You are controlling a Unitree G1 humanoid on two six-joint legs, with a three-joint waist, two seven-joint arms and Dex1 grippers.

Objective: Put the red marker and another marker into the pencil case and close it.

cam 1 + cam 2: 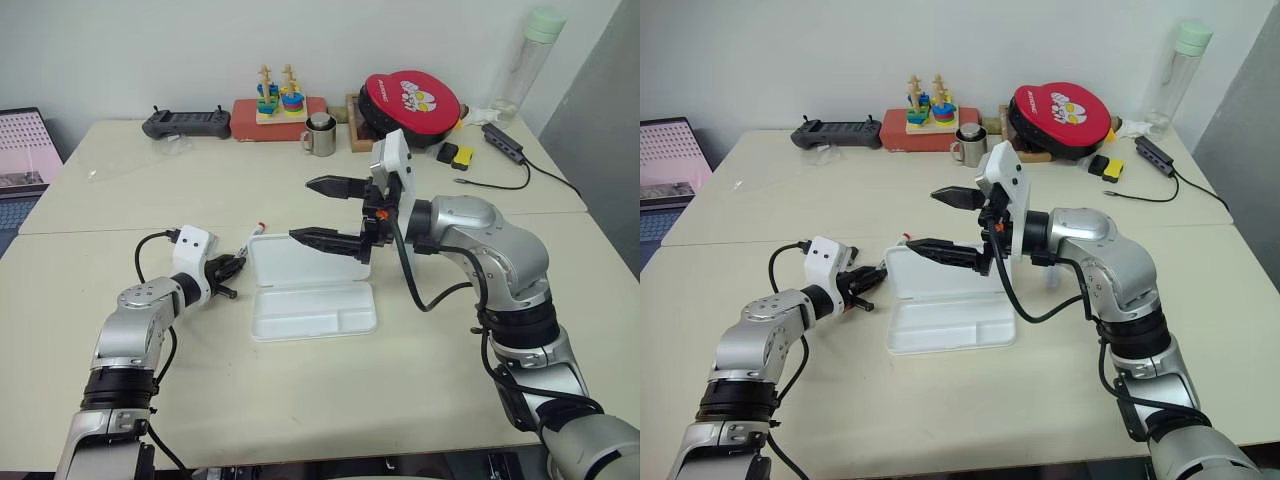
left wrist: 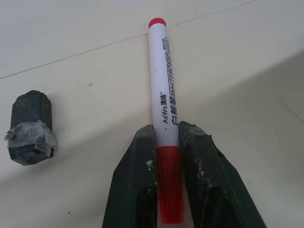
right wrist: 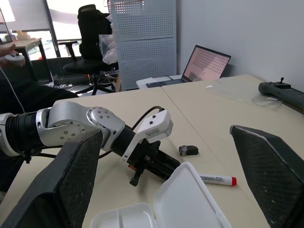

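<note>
On the cream table (image 1: 420,330), near side:
Red marker (image 2: 161,90): we find it lying just left of the open pencil case (image 1: 312,312), tail end pointing far.
Left gripper (image 2: 167,156): closed on the red marker at its cap end.
Right gripper (image 1: 330,212): we note jaws wide apart, empty, hovering above the case lid.
Handling: we judge the marker light, stiff, smooth-barrelled; a grip nearer its middle would balance better.
Pencil case: rigid thin white plastic, lid raised; likely to slide if nudged.
Left wrist view: shows the pinch and a small dark taped cylinder (image 2: 31,127) close up.
Head views: show the case and both arms.
</note>
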